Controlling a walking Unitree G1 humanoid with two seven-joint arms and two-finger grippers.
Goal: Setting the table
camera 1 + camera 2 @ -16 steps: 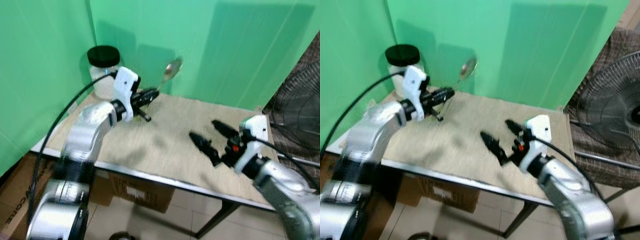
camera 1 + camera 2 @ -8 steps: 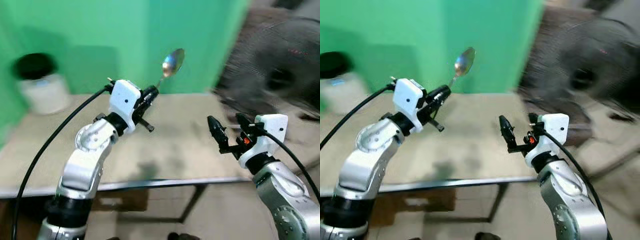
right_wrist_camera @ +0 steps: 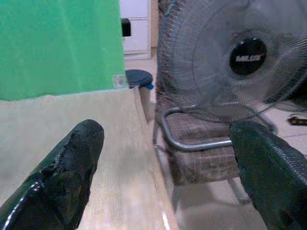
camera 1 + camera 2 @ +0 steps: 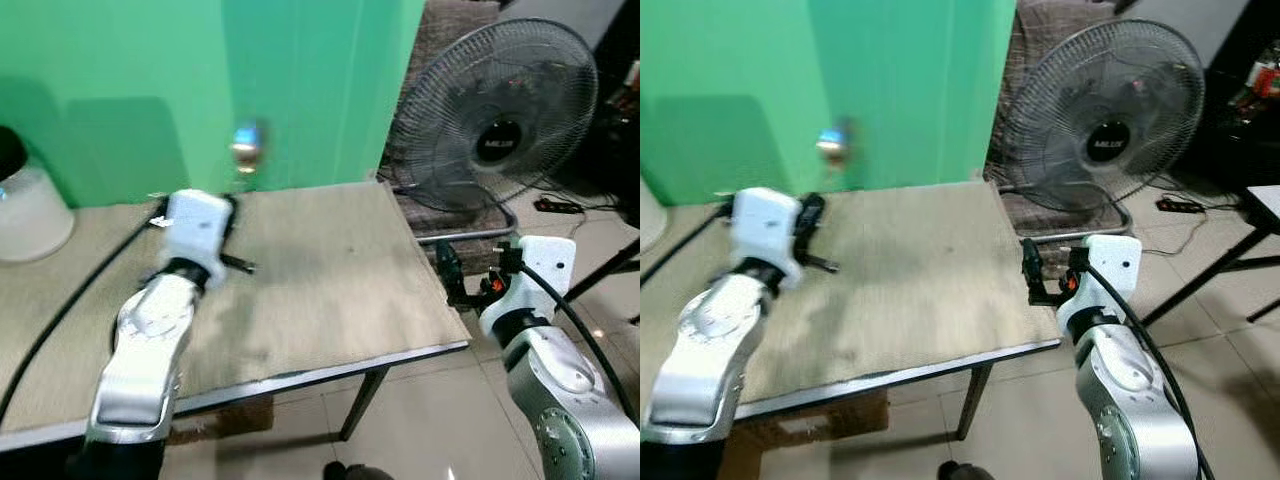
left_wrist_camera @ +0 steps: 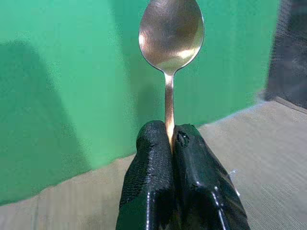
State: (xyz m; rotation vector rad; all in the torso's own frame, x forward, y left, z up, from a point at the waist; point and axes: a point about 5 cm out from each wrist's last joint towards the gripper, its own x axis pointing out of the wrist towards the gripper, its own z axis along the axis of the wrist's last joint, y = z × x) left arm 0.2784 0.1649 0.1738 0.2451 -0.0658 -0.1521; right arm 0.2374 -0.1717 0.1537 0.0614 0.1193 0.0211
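Progress: early | spoon [image 5: 170,40] is clamped upright in left tool [image 5: 171,143] above desk [image 4: 330,270] | right tool [image 3: 168,158] is spread wide, empty, off desk's fan-side edge | placement pending

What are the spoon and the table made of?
The spoon looks like metal: its bowl is shiny, brushed, silvery-gold. The left gripper holds its handle with shut jaws. The table top is covered with beige cloth, matte with a fine weave; its edge and leg seem metal.
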